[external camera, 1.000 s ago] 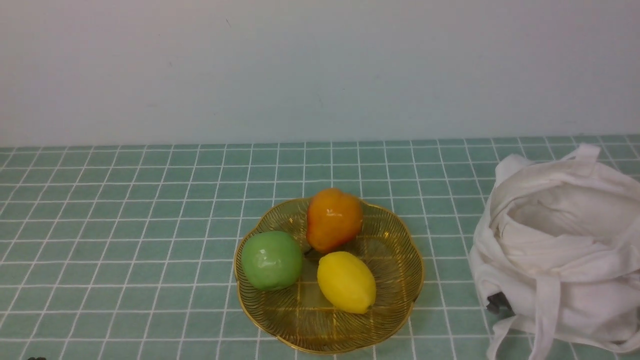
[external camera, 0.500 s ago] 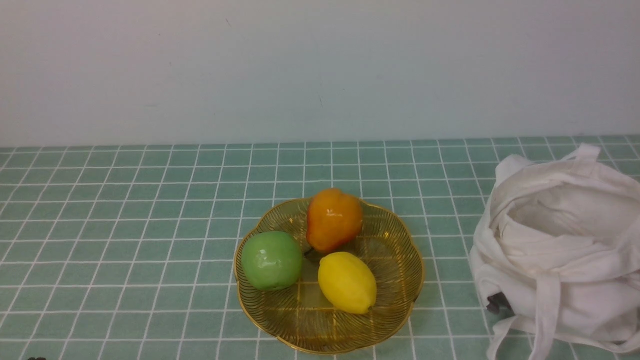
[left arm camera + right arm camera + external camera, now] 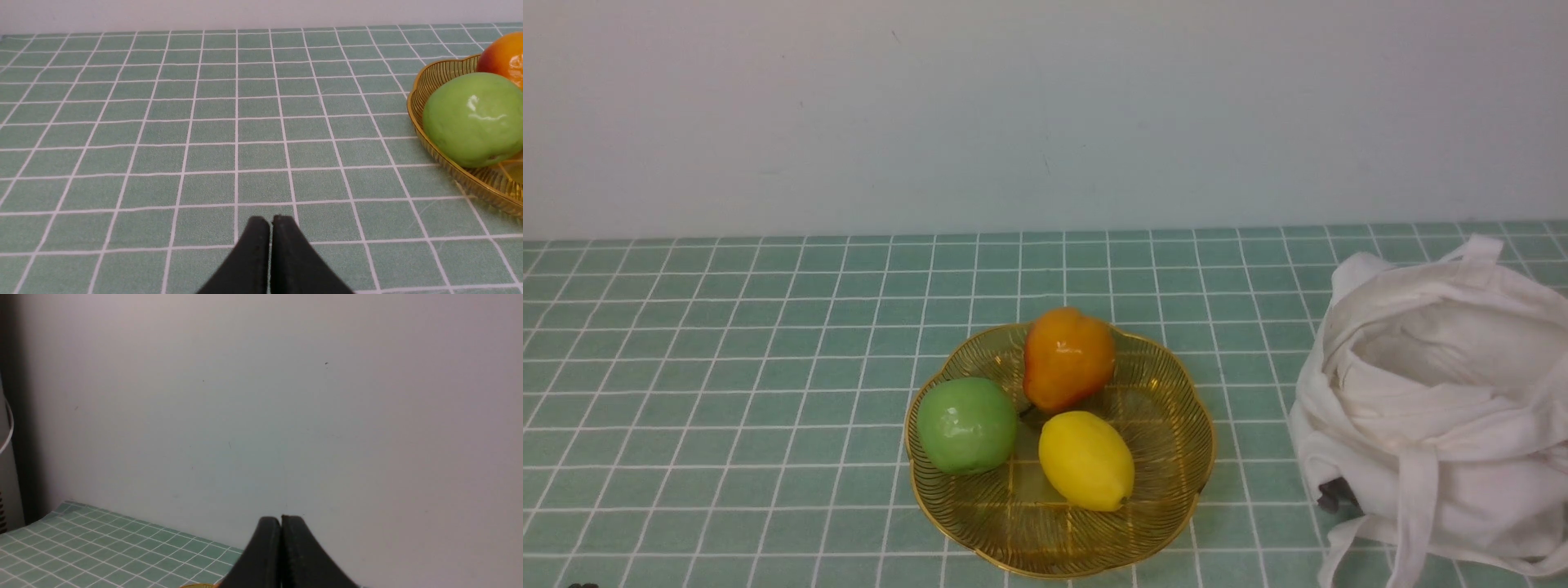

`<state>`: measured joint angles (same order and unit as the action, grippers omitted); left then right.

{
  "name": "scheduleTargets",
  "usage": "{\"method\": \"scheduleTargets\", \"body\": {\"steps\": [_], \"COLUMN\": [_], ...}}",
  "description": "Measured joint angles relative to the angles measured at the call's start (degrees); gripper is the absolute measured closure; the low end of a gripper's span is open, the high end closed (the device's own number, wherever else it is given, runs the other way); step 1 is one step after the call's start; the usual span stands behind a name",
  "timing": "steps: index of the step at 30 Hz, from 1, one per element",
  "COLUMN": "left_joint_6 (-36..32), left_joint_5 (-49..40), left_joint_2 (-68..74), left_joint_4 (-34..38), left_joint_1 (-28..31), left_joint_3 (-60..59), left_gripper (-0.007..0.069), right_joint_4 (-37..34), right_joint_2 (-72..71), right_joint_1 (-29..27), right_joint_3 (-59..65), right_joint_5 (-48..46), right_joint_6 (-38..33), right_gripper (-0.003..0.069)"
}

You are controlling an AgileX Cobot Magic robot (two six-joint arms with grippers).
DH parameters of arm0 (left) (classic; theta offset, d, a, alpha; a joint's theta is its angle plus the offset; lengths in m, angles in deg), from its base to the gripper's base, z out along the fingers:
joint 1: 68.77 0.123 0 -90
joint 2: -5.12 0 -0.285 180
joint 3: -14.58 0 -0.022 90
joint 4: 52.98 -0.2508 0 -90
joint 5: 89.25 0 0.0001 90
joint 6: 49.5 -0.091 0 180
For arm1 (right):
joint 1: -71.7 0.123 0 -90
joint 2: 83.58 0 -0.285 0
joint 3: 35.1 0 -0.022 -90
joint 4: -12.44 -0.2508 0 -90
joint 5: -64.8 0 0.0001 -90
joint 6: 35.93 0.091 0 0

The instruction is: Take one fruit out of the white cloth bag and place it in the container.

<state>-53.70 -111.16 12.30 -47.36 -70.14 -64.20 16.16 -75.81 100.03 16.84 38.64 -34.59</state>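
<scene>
1. Front view: the lemon (image 3: pixel 1086 461) lies in the golden dish (image 3: pixel 1054 563) with 1 green apple (image 3: pixel 967 425) and 1 orange fruit (image 3: pixel 1068 359); the white cloth bag (image 3: pixel 1429 408) sits to the right.
2. Left wrist view: the left gripper (image 3: pixel 271 222) is closed, empty.
3. Right wrist view: the right gripper (image 3: pixel 281 520) is closed, empty.

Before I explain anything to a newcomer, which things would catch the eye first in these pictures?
Probably the yellow lemon, lying in the golden dish near the middle, with the green apple to its left and the orange fruit behind. Next, the rumpled white bag on the right, its mouth open.
</scene>
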Motion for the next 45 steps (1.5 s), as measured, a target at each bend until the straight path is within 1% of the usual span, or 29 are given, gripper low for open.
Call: {"method": "scheduleTargets", "body": {"steps": [2,4,8,9,10,14,16,21,45], "left_joint_6": [0.0,0.0,0.0,0.0,0.0,0.0,0.0,0.0,0.0], "left_joint_5": [0.0,0.0,0.0,0.0,0.0,0.0,0.0,0.0,0.0], "left_joint_2": [0.0,0.0,0.0,0.0,0.0,0.0,0.0,0.0,0.0], "left_joint_4": [0.0,0.0,0.0,0.0,0.0,0.0,0.0,0.0,0.0], "left_joint_1": [0.0,0.0,0.0,0.0,0.0,0.0,0.0,0.0,0.0], "left_joint_3": [0.0,0.0,0.0,0.0,0.0,0.0,0.0,0.0,0.0], "left_gripper": [0.0632,0.0632,0.0632,0.0632,0.0632,0.0632,0.0632,0.0632,0.0632], "right_joint_4": [-0.1,-0.1,1.3,1.6,2.8,3.3,3.3,3.3,3.3], "right_joint_2": [-0.5,-0.8,-0.9,-0.9,-0.9,-0.9,-0.8,-0.8,-0.8], "right_joint_1": [-0.6,-2.6,-15.3,-15.9,-21.0,-27.5,-29.3,-30.1,-30.1], "right_joint_3": [1.8,3.5,12.1,13.0,17.3,25.3,26.2,26.3,26.3], "right_joint_5": [0.3,0.7,1.5,1.5,1.5,1.6,2.5,3.3,3.4], "right_joint_6": [-0.4,-0.6,-1.3,-1.3,-1.3,-0.9,-0.2,0.1,0.1], "right_gripper": [0.0673,0.0673,0.0673,0.0673,0.0673,0.0673,0.0673,0.0673,0.0673]}}
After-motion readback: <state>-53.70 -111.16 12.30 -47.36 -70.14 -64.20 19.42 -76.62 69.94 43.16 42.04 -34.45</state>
